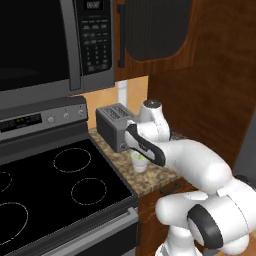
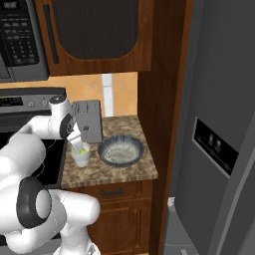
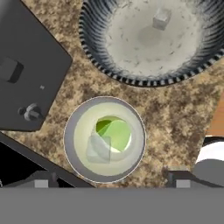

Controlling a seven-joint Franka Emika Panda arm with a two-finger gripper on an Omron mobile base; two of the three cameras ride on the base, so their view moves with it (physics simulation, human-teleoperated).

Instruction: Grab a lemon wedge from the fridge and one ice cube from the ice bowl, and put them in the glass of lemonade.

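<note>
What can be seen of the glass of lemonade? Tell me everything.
The glass of lemonade is a small round whitish tumbler with a pale yellowish inside, standing upright on the speckled counter in front of the toaster and left of the ice bowl, touching neither. Inside lie a green-yellow lemon wedge and a translucent ice cube against it. The open end effector hovers right above it, touching nothing.

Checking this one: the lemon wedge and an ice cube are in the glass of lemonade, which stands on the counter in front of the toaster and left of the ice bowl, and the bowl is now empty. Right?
Not quite. The ice bowl is not empty: the hand view shows one ice cube left in it. The rest holds: the lemon wedge and a cube sit in the glass of lemonade, in front of the toaster and left of the bowl.
</note>
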